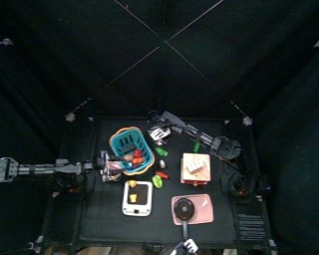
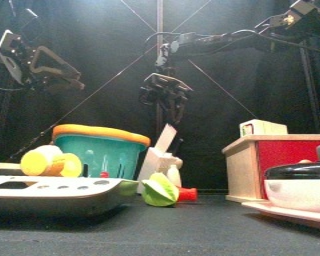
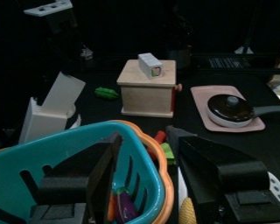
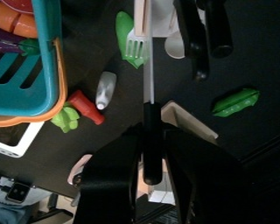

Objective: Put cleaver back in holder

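White marks the target: the holder (image 1: 193, 167) is sitting near the far middle, just right of the blue basket. The blade probably needs to be lined up with it before it goes down.

The cleaver (image 2: 164, 140) is standing on end near the far middle, its pale blade pointing down just right of the blue basket (image 2: 99, 152). The right end effector (image 2: 163, 108) is hanging straight above it, and the wrist view is showing the black handle between the two black fingers, with the blade edge-on beyond them. Whether they are gripping it or only straddling it cannot be told.

A good grip would be squeezing the black handle, so it is not swinging on the way to the holder. It should be lifted clear of the fork (image 4: 133, 39) and green toy food (image 4: 236, 101) lying nearby.

The left end effector (image 3: 149, 162) is resting wide open over the basket at the left.
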Robot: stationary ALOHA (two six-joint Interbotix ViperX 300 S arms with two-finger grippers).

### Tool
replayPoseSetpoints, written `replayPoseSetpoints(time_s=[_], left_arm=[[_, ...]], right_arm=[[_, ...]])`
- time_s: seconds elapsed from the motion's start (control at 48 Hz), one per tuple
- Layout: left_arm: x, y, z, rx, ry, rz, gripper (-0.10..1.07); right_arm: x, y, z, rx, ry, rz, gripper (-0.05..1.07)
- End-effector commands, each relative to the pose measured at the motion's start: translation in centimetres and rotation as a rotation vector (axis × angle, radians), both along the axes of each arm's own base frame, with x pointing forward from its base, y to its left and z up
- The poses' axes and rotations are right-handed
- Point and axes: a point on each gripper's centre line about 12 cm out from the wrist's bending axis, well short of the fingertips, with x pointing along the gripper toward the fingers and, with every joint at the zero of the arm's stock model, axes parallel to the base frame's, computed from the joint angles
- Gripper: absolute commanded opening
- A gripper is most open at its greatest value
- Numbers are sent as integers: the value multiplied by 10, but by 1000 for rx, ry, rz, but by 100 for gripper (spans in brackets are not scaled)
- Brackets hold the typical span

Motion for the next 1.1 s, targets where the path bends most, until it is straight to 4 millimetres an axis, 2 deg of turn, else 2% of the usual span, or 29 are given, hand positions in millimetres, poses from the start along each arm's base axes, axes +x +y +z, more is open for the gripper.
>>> replayPoseSetpoints(time_s=[0.0,0.646,1.083], left_arm=[[2,0,5,0,-16,-1,84],[2,0,5,0,-16,-1,84],[2,0,5,1,-15,-3,84]], right_arm=[[-5,-3,24,-36,-54,-9,64],[4,-21,40,-178,-80,-23,65],[17,-25,33,-164,-105,9,67]])
